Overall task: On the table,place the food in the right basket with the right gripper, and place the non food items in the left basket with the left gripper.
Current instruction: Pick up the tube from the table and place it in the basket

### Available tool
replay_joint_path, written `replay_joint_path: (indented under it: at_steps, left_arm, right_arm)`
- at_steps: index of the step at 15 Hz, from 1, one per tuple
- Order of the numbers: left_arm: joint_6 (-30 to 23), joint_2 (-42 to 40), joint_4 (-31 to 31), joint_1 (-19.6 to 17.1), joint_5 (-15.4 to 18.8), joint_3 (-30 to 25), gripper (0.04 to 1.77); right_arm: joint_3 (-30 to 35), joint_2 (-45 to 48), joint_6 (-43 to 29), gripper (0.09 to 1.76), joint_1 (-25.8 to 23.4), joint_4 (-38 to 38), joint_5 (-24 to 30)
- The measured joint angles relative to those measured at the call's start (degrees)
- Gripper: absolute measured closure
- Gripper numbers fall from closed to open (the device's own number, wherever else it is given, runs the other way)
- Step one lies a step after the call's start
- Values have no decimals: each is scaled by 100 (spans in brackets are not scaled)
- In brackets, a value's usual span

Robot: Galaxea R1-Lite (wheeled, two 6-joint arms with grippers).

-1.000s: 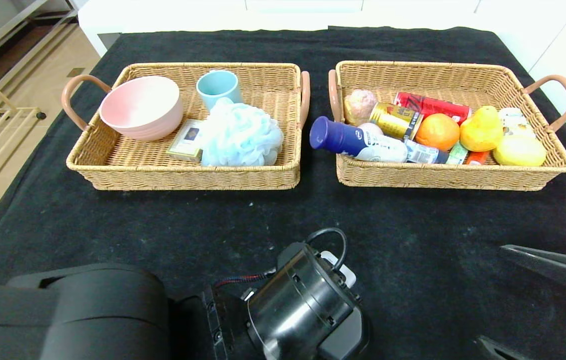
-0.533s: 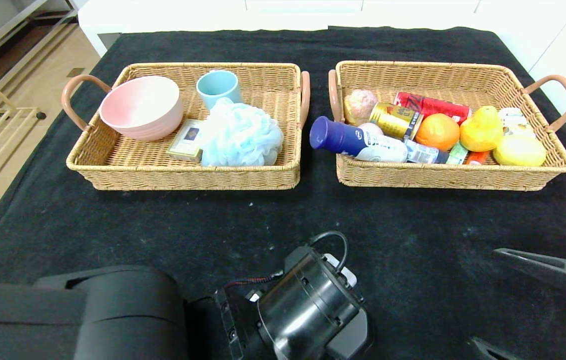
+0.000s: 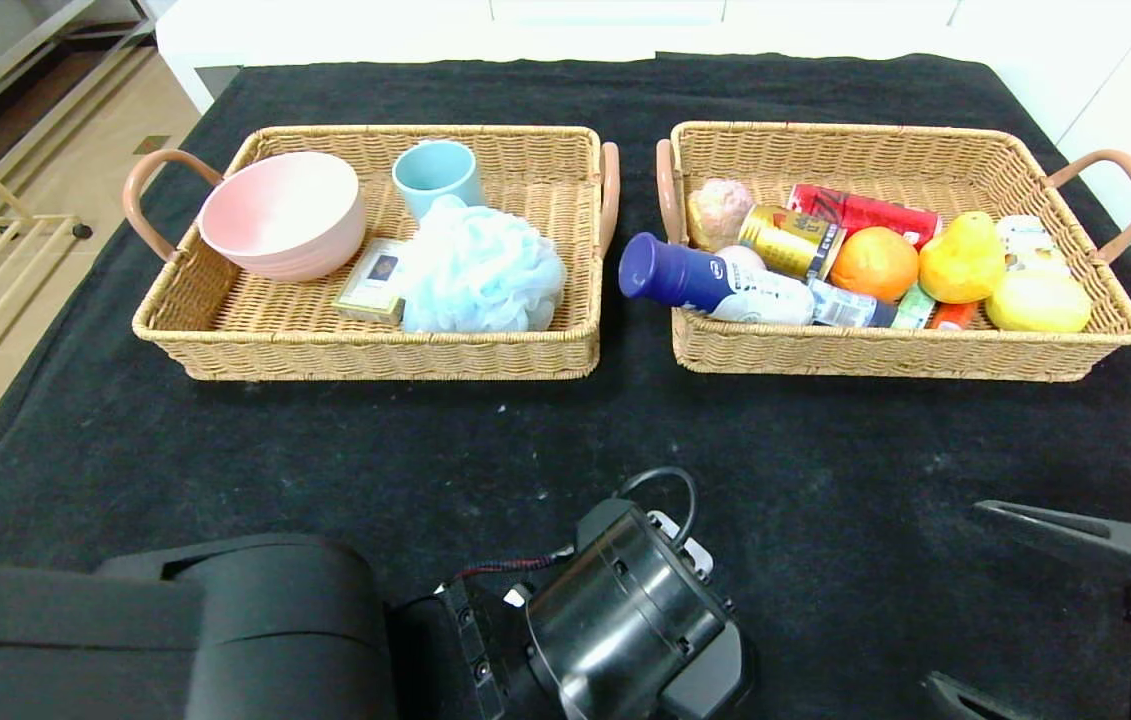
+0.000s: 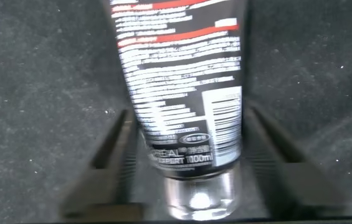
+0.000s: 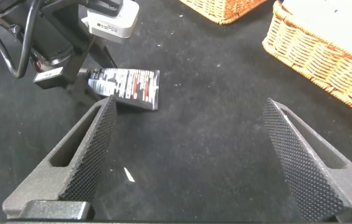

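Observation:
A black squeeze tube (image 4: 185, 93) lies on the black-clothed table (image 3: 325, 450), its silver cap toward my left wrist. My left gripper (image 4: 189, 115) is open, with one jaw on each side of the tube, close to its sides. In the head view the left arm's wrist (image 3: 625, 620) hides them. The tube also shows in the right wrist view (image 5: 129, 87). My right gripper (image 3: 955, 595) is open and empty above bare cloth (image 5: 189, 106). The pink bowl (image 3: 282, 213) and card box (image 3: 372, 280) lie in the left basket (image 3: 375, 345). The orange (image 3: 873, 262), yellow pear (image 3: 963, 258) and white bottle (image 3: 715, 282) lie in the right basket (image 3: 885, 350).
A blue cup (image 3: 437, 172) and a pale blue bath puff (image 3: 480, 268) are in the left basket. Drink cans (image 3: 793, 238), a lemon (image 3: 1037, 300) and small packets fill the right basket. The bottle's blue cap overhangs that basket's left rim. The table's left edge drops to the floor.
My left arm has come down a little. My right gripper has come down slightly. The baskets' contents have not moved.

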State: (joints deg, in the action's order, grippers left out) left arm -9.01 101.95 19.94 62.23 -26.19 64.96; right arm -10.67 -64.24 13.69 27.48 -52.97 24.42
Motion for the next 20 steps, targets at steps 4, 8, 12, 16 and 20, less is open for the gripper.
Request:
replay_joint_path:
  at_steps: [4, 8, 12, 16, 20]
  left_arm:
    - [-24, -2, -7, 0, -2, -20, 103]
    - [-66, 23, -5, 0, -7, -9, 104]
    - [-66, 23, 4, 0, -24, -6, 105]
    - [-52, -13, 6, -5, -187, -6, 107]
    - [-41, -265, 1, -49, -221, 111, 108]
  right_arm:
    - [15, -22, 0, 14, 0, 0, 9]
    - [22, -83, 4, 14, -11, -17, -4]
    - [22, -88, 11, 14, -13, -22, -6]
    - [22, 11, 26, 14, 9, -33, 5]
    - [15, 146, 26, 14, 27, -33, 38]
